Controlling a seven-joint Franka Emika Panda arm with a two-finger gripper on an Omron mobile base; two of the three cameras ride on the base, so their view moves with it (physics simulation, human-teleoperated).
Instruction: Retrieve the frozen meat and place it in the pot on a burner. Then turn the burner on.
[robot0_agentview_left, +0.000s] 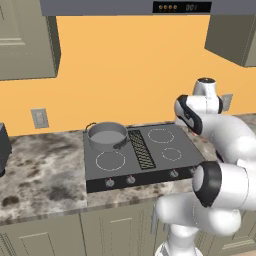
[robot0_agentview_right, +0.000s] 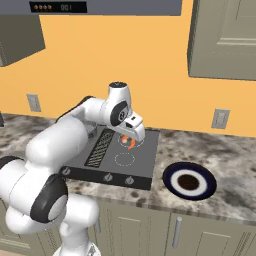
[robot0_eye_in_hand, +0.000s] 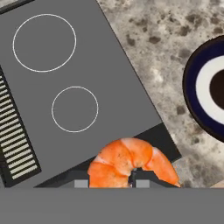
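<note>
Above the right side of the cooktop (robot0_agentview_right: 120, 155), the gripper (robot0_agentview_right: 131, 142) hung with its jaws clamped on a curled orange shrimp (robot0_eye_in_hand: 131, 164), the frozen meat of the task, held clear of the surface over the two right-hand burners. Farther left, the pot (robot0_agentview_left: 107, 135) sat on the rear left burner, well apart from the shrimp. On the speckled counter (robot0_agentview_right: 225, 160) to the right of the cooktop lay a dark blue and white plate (robot0_agentview_right: 190, 181).
</note>
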